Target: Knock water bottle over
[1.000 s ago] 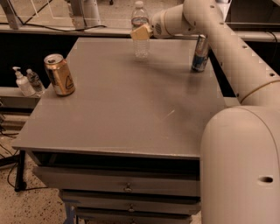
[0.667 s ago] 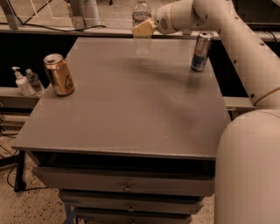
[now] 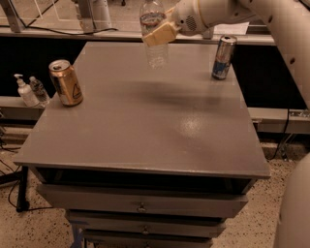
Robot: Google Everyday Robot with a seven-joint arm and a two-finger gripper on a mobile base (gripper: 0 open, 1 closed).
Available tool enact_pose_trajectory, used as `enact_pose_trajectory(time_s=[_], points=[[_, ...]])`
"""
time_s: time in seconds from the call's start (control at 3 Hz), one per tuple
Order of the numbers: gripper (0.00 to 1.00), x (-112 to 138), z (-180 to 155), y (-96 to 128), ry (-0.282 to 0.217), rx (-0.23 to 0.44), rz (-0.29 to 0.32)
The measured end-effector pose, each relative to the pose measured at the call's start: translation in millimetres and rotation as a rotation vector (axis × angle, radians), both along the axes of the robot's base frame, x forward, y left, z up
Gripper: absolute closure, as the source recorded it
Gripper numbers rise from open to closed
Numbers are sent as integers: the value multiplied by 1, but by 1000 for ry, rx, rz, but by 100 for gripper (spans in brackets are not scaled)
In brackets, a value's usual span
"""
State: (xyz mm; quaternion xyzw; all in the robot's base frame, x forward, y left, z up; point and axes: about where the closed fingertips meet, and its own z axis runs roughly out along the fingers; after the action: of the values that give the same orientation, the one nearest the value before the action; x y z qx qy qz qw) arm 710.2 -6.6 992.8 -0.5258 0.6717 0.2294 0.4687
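The water bottle [image 3: 156, 52] is clear ribbed plastic with a dark label band. It is held upright above the far middle of the grey table [image 3: 145, 135], and its top is cut off by the frame's upper edge. My gripper [image 3: 159, 34] reaches in from the upper right on the white arm [image 3: 213, 13]. Its tan tip lies across the bottle's upper half at label height, on the side facing the camera. The gripper is holding the bottle.
A gold can [image 3: 66, 82] stands at the table's left edge. A blue and silver can [image 3: 223, 57] stands at the far right. A white pump-top bottle [image 3: 24, 91] and a tiny clear bottle [image 3: 38, 89] sit on a ledge to the left. Drawers [image 3: 141, 207] lie under the tabletop.
My forearm has swung up and away from the table's right side, uncovering more of it. The gripper stays at the bottle's upper half. The bottle has been lifted off the table, still upright.
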Motion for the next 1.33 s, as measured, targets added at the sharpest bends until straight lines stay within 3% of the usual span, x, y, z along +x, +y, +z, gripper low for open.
enact_pose_trajectory(time_s=[0.33,0.67,1.0,1.33], points=[[100,-39,-17,-2,45,-174,99],[100,-63,-49,-18,125,-376,153],[100,-71,-75,-41,176,-587,120],[100,-68,-92,-64,180,-775,74]])
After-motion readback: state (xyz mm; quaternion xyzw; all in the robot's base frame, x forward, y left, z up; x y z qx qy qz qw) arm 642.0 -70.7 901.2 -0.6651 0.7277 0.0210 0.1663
